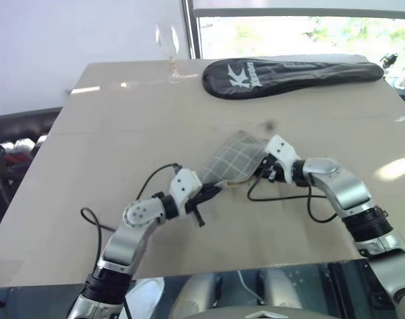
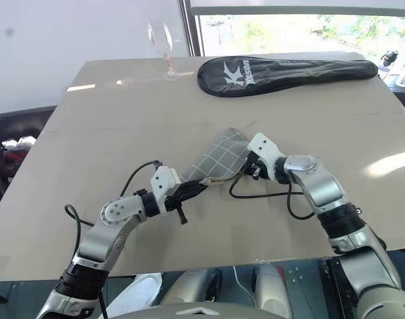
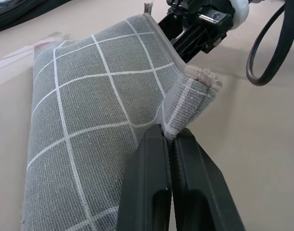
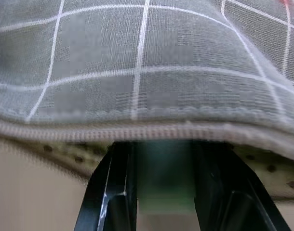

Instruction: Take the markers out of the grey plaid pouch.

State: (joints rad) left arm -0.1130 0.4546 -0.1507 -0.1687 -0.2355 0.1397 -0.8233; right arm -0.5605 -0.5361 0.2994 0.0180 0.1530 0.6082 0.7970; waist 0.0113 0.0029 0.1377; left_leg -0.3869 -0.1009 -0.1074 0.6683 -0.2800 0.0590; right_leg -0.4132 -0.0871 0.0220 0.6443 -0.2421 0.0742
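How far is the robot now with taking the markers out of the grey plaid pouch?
Done: the left claw is shut on a corner of the grey plaid pouch and holds it up off the table. In hand: the right claw reaches into the pouch's open mouth, with something green between its fingers, probably a marker's cap. Left: no marker lies on the table yet, so all must still come out.
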